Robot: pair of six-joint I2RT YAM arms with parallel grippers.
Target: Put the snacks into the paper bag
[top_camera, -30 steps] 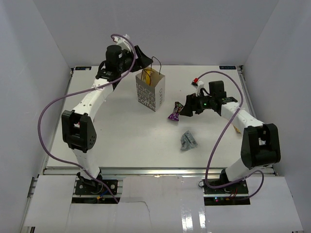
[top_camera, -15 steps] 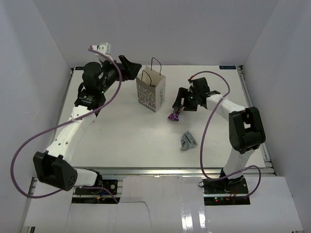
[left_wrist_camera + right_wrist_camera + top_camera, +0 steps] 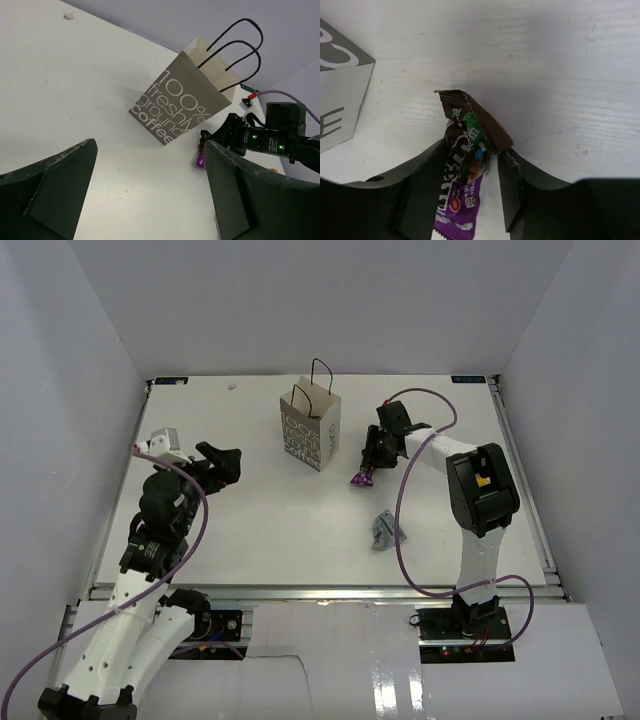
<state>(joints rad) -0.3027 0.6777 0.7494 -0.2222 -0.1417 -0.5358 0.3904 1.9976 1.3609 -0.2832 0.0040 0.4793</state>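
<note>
The paper bag (image 3: 310, 428) stands upright at the back middle of the table, grey with white lettering and black loop handles, and also shows in the left wrist view (image 3: 180, 105). Just right of it lies a brown-and-purple snack (image 3: 460, 210). My right gripper (image 3: 472, 150) is down on it, jaws either side of the packet. The left finger touches it, and a sliver of table shows by the right finger. A silver-grey snack (image 3: 386, 530) lies nearer the front. My left gripper (image 3: 226, 462) hangs wide open and empty at the left.
White walls (image 3: 90, 350) close in the table on three sides. A small crumb (image 3: 232, 386) lies near the back left. Purple cables (image 3: 405, 530) loop from both arms over the table. The right arm's upper link (image 3: 480, 490) stands over the right side.
The left arm has swung back from the bag to the near left with its jaws opened wide. The right gripper has come down onto the packet, and its jaws have narrowed around it.
</note>
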